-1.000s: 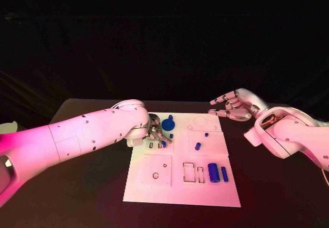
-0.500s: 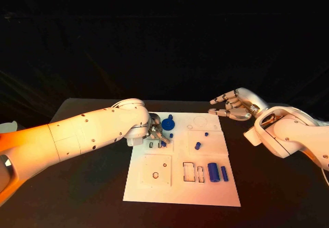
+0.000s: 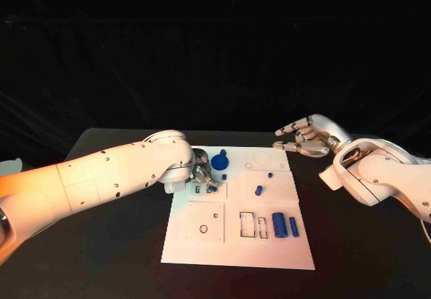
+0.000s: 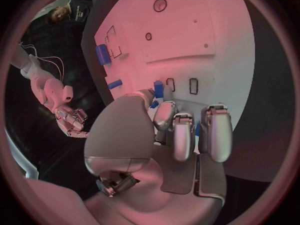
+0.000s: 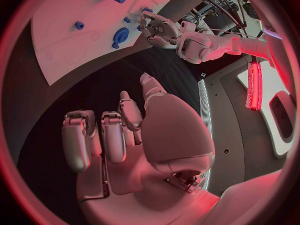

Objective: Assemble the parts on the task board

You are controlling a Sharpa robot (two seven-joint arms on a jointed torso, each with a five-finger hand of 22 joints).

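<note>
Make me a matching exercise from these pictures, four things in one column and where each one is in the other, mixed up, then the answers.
1. left hand
2. right hand
3. round part
4. two long parts

A. near right of the board
B. far left of the board, just beyond the left hand
C. above bare table, off the board's far right corner
D. down on the board's left side, at the small slots

Pairs: 1-D, 2-C, 3-B, 4-A

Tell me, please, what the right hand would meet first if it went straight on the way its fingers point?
Probably the board's far edge near the round blue part; the right hand hovers off the board, so depth is unclear.
</note>
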